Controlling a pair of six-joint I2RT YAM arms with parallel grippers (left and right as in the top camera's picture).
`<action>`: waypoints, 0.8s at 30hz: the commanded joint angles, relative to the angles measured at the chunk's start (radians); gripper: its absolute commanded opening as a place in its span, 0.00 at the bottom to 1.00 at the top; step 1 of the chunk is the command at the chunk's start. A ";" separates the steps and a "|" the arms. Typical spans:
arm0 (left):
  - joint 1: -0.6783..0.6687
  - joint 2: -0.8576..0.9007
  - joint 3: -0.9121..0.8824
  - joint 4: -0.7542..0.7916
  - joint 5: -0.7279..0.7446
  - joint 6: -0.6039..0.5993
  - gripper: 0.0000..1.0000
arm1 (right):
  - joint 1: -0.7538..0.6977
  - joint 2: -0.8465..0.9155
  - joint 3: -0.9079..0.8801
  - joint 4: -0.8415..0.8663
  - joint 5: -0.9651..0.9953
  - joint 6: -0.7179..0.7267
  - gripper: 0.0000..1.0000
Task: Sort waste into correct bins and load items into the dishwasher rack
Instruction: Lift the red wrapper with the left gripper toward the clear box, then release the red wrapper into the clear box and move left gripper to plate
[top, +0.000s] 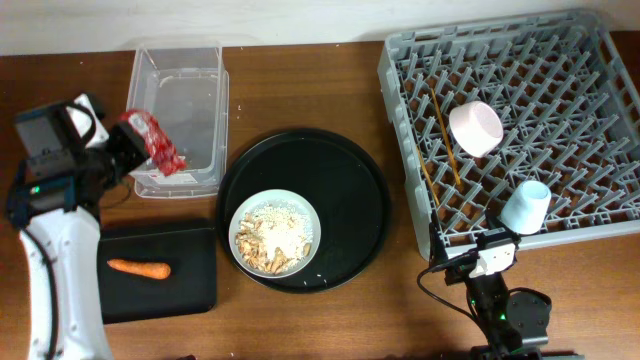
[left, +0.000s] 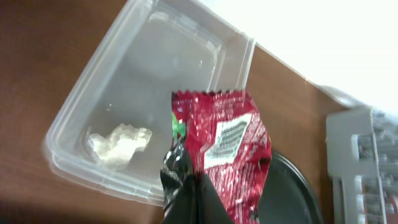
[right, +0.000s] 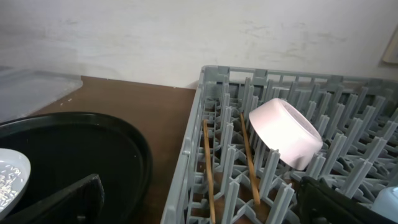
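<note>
My left gripper (top: 125, 140) is shut on the red shiny snack wrapper (top: 160, 146) and holds it over the near-left corner of the clear plastic tub (top: 195, 95). In the left wrist view the wrapper (left: 227, 146) hangs from the shut jaws (left: 196, 199) above the tub (left: 155, 68), where the crumpled white tissue (left: 118, 142) lies. The orange carrot (top: 138, 268) lies in the shallow black rectangular tray (top: 190, 285). The pale grey plate (top: 300, 205) holds beige rice scraps (top: 272, 240). The grey rack (top: 590, 90) holds the white-pink bowl (top: 474, 128), light-blue cup (top: 526, 205) and chopsticks (top: 443, 140). My right gripper (right: 199, 205) is open and empty.
The plate sits on a large round black tray (top: 340, 180) between the bins and the rack. My right arm (top: 500, 310) is at the table's front edge, just before the rack's near-left corner. The right wrist view shows the bowl (right: 286, 130) and chopsticks (right: 208, 168).
</note>
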 joint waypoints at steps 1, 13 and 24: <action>-0.056 0.137 0.011 0.135 0.007 -0.030 0.00 | -0.007 -0.008 -0.007 -0.003 -0.008 0.007 0.98; -0.224 0.236 0.466 -0.228 -0.209 0.254 0.45 | -0.007 -0.008 -0.007 -0.002 -0.008 0.007 0.98; -0.745 0.385 0.481 -0.371 -0.375 0.102 0.55 | -0.007 -0.008 -0.007 -0.003 -0.008 0.007 0.98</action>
